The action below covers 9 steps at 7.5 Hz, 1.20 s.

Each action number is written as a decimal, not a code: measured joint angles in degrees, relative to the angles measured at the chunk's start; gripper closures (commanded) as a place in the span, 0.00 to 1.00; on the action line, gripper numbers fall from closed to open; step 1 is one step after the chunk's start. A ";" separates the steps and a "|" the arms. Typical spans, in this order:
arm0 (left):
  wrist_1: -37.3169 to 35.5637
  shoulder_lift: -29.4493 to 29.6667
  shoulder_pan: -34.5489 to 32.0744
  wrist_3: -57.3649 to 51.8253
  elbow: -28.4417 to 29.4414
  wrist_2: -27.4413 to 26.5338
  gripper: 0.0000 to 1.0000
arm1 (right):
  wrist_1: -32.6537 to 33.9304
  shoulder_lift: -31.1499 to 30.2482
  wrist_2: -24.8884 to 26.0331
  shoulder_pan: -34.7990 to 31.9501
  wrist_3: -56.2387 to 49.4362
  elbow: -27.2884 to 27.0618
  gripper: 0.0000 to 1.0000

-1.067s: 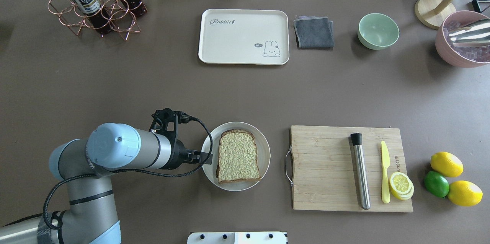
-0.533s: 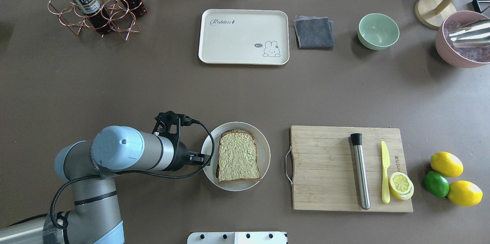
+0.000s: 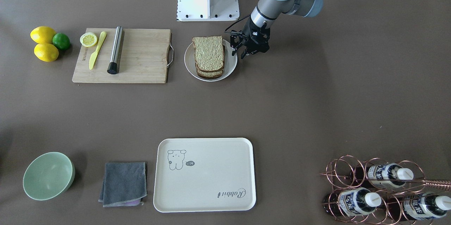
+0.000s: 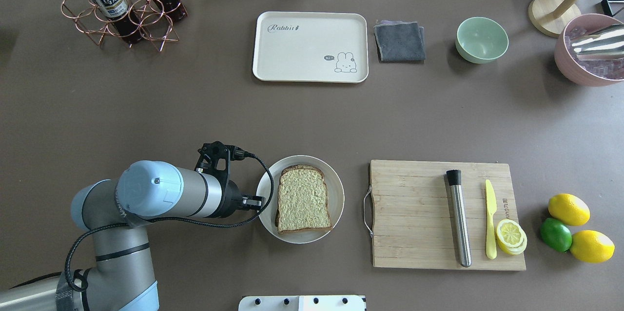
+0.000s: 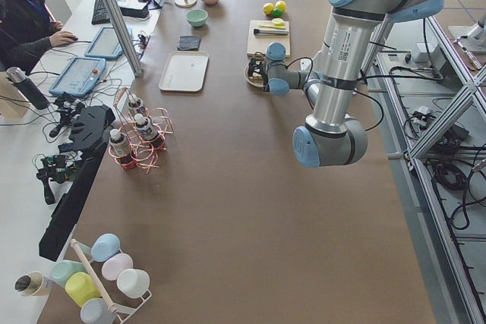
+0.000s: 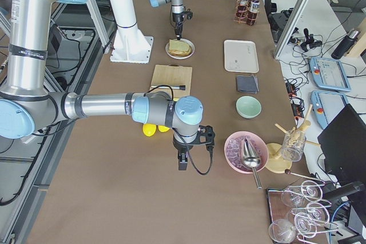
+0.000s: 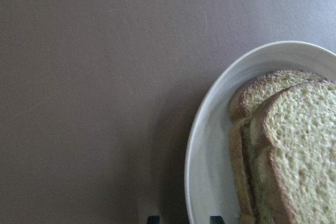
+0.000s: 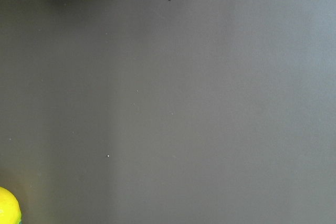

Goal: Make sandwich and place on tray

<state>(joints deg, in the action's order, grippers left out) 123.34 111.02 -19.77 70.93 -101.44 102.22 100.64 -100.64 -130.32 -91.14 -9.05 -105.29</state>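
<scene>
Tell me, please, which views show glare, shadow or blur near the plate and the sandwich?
Left wrist view: the sandwich is sharp; a soft shadow lies on the table beside the plate. Overhead view: even light there; only the metal scoop at the right edge glares. Right wrist view: dim and plain, no plate in it.

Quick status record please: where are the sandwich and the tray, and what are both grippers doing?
sandwich: stacked on the round white plate; filling not visible
tray: far side of the table, sandwich not yet on it
left gripper: closing, holding nothing yet, at the plate's rim on the robot's left, beside the sandwich
right gripper: over bare table near the lemons; open or shut cannot be told
remaining: grasp the sandwich, carry it to the tray
</scene>
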 measured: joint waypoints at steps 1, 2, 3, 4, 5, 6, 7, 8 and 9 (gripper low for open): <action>0.86 0.10 0.00 0.03 0.37 0.00 0.64 | 0.00 0.00 -0.02 0.00 0.00 0.00 0.00; 1.41 0.29 0.00 0.06 0.69 0.00 0.68 | 0.00 0.00 -0.02 0.00 0.00 0.00 0.00; 1.67 0.44 0.00 0.08 0.88 0.00 0.77 | 0.00 0.00 -0.03 0.00 0.00 0.00 0.00; 1.77 0.52 0.00 0.08 0.94 0.00 0.87 | 0.00 0.00 -0.02 0.00 0.00 0.00 0.00; 1.80 0.54 0.00 0.12 1.04 0.00 0.93 | 0.00 -0.04 -0.03 0.00 0.00 0.00 0.00; 1.81 0.66 0.00 0.12 1.35 0.00 0.98 | 0.00 -0.06 -0.03 0.00 0.00 0.00 0.00; 1.82 0.82 0.00 0.10 1.76 0.00 1.00 | 0.00 -0.08 -0.03 0.00 0.00 0.00 0.00; 1.78 0.91 0.00 0.08 1.98 -0.04 1.00 | 0.00 -0.08 -0.03 0.00 0.00 0.05 0.00; 1.74 0.98 0.00 0.04 2.07 -0.07 1.00 | 0.00 -0.09 -0.02 0.00 0.00 0.07 0.00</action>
<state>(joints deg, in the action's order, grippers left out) 125.08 112.00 -19.78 70.98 -99.37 102.15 100.64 -100.72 -130.34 -91.14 -9.05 -105.23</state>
